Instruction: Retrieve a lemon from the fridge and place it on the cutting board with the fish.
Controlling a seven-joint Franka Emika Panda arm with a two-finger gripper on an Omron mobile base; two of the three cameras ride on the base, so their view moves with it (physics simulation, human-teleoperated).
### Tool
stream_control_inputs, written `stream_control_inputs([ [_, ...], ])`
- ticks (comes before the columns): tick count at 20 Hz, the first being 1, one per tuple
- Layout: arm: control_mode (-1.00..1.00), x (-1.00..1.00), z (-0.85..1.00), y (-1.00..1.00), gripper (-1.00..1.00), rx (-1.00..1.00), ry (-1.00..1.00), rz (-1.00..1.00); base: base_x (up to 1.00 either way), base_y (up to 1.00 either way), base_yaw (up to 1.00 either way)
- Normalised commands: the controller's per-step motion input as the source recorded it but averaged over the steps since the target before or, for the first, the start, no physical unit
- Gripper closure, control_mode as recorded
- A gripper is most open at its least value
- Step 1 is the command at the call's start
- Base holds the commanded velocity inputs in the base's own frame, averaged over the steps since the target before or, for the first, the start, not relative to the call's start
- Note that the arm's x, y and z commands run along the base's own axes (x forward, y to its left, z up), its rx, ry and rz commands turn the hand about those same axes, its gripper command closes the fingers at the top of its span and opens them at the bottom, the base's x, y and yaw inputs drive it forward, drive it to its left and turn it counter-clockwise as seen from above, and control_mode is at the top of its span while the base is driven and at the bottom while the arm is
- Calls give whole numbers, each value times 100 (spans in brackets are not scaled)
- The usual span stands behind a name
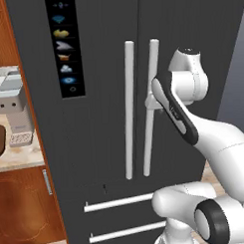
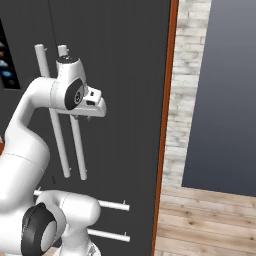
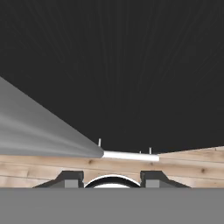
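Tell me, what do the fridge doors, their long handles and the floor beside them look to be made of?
The fridge doors look like dark grey brushed metal: matte, with faint vertical streaks. The handles appear smooth white, plastic or painted metal; the look leaves that open. The floor seems pale wood planking, with visible grain, knots and board seams. All of it is rendered, so these are only appearances.

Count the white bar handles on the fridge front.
4. Two long vertical ones side by side at the door seam, left handle and right handle, with the gripper at the right one. Two horizontal ones below: upper drawer handle, lower drawer handle.
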Motion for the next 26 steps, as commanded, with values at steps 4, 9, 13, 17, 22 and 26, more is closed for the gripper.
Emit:
stream_control_inputs([
  [4,100,0,0,0,-100,0,0,0,0,0,0],
  [9,100,0,0,0,-100,0,0,0,-18,0,0],
  [13,100,0,0,0,-100,0,0,0,-12,22,-5],
  [17,100,0,0,0,-100,0,0,0,-32,24,-5],
  [22,100,0,0,0,-100,0,0,0,-24,32,-4],
  [26,100,0,0,0,-100,0,0,0,-15,20,0],
])
